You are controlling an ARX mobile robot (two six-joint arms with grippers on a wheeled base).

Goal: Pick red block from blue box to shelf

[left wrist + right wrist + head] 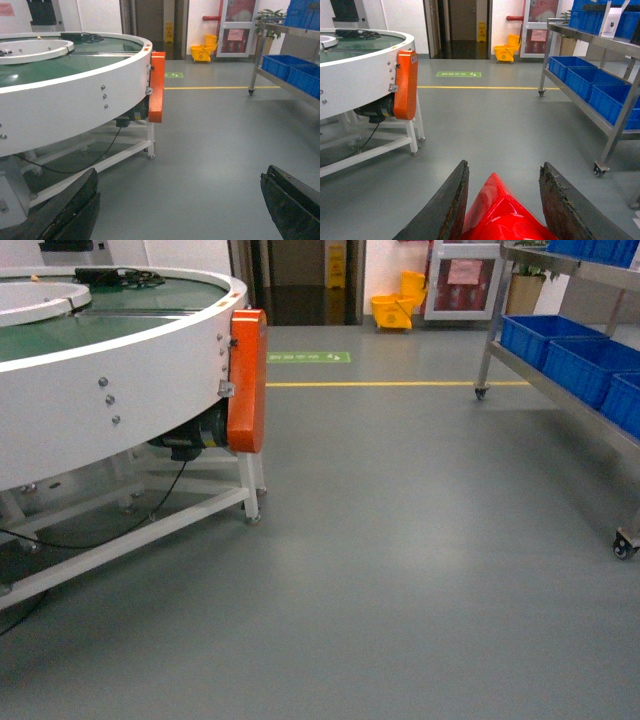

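Observation:
A glossy red block (502,212) sits between the two dark fingers of my right gripper (505,165), which is shut on it and held above the grey floor. Only one pointed corner of the block shows; its stud is hidden. My left gripper (181,170) is open, fingers wide apart with only floor between them. The steel shelf (620,122) on caster wheels stands to the right, also seen as the shelf (491,330) in the head view and the shelf (255,65) in the left wrist view. The blue box is out of view. Neither gripper appears in the head view.
A round white conveyor table (120,390) with a green belt and an orange guard (247,380) fills the left. Royal-blue crates (580,360) sit on the shelf's lower tier. A yellow floor line (390,384), a yellow mop bucket (397,308) and a dark doorway lie ahead.

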